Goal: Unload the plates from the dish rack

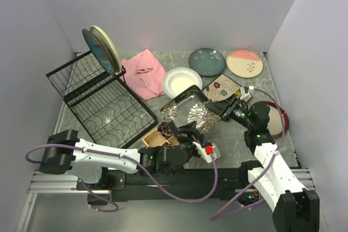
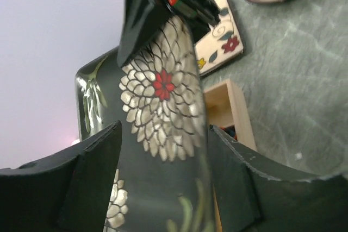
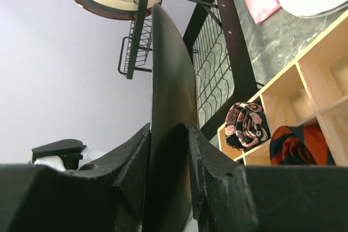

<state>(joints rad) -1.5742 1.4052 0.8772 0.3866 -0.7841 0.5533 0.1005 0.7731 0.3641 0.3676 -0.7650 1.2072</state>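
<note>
My right fingers fill the bottom of the right wrist view. They press from both sides onto the thin rim of the square black floral plate, so my right end effector is pinching it. The plate stands on edge there, its long line running straight away from those fingers toward the dish rack.

My left end effector is spread. Its two fingers stand wide on either side of the flowered face, and I cannot tell whether either one touches it.

From above, the plate hangs tilted over the worktop, just above the wooden tray. My right end effector is at its right edge and my left at its near edge. I judge the plate is passing to my left arm.

I count eight plates:
- **In hand:** the black floral one.
- **Flat on the worktop:** five, namely the white plate, dark teal plate, pink-cream plate, square cream floral plate and dark red plate.
- **Upright at the rack's far corner:** two, the blue-teal plate and cream-green plate. They lie well apart to the rear-left of my left end effector, and the left arm is the nearer one.

There is one rack, one tray and one pink cloth.
</note>
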